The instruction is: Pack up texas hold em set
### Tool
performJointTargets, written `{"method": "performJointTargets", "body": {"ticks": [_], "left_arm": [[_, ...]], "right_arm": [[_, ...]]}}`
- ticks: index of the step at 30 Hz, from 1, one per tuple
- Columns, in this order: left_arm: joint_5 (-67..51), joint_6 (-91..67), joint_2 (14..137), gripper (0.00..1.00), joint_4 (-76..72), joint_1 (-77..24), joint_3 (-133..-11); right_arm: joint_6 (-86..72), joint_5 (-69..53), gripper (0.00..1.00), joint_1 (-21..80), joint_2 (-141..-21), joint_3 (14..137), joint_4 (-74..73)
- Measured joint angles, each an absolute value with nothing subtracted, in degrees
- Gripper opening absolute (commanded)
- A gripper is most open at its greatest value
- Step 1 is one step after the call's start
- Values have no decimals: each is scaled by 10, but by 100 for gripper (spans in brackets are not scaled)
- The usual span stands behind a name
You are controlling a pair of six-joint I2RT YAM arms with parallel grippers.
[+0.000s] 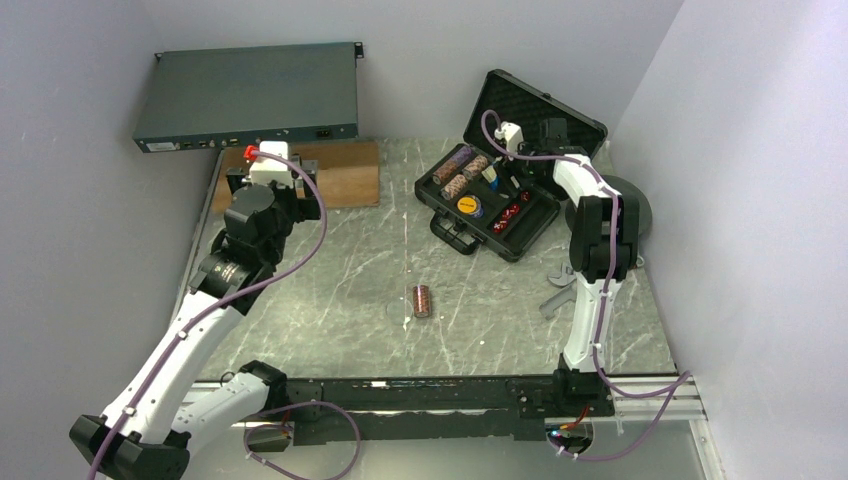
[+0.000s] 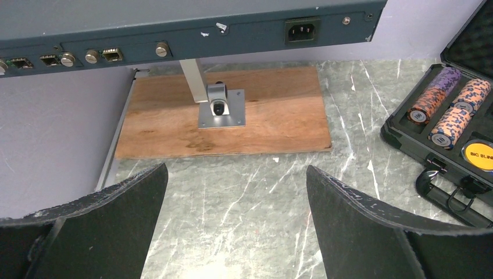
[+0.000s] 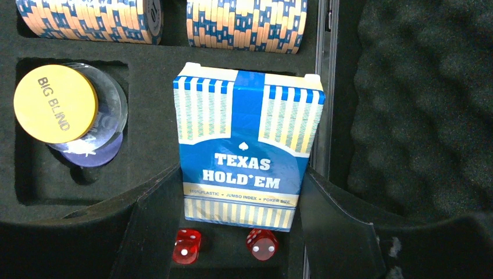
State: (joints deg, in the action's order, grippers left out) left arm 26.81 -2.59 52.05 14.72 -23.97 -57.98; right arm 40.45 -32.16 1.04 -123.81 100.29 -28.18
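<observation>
Cardboard pinched in the right gripper [image 3: 238, 192]: a blue and white card box [image 3: 247, 145], squeezed by its two long sides, one black finger [image 3: 145, 232] on each. Up over the open case [image 1: 530, 232]; cannot tell if the bottom edge touches anything yet. Just under the box, close to the fingers: two red dice [image 3: 187, 245] down in the case. Off to the gripper's left: a yellow Big Blind button [image 3: 55, 103] on top of a clear one. Straight ahead of the fingertips: two chip rolls [image 3: 247, 23], orange and blue, lying in their grooves. To the gripper's right: bumpy lid foam [image 3: 418, 104].

Probably light and a bit stiff, but smooth, so easy to let slip. Likely to dent if squeezed too hard. Best held as now, by the long sides near the middle, and lowered flat and slow.

Far behind the right gripper, out on the grey worktop [image 1: 330, 270]: one loose chip roll [image 1: 422, 300] on its side. Many small discs, likely heavy for their size and quick to fall apart. Best gripped from both ends.

Over on the other side, left gripper [image 2: 234, 174] spread wide, nothing between its fingers, above bare worktop, well apart from the case, with a wood board [image 2: 261, 116] just ahead.
</observation>
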Motion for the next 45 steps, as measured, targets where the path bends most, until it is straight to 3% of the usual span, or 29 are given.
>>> {"method": "performJointTargets", "body": {"ticks": [12,45], "left_arm": [[268,-26,521,95,148,-240,-580],[265,-26,531,95,149,-240,-580]], "right_arm": [[395,-357,0,3,-1240,1028,-349],[395,-349,0,22,-1311,1107,-333]]}}
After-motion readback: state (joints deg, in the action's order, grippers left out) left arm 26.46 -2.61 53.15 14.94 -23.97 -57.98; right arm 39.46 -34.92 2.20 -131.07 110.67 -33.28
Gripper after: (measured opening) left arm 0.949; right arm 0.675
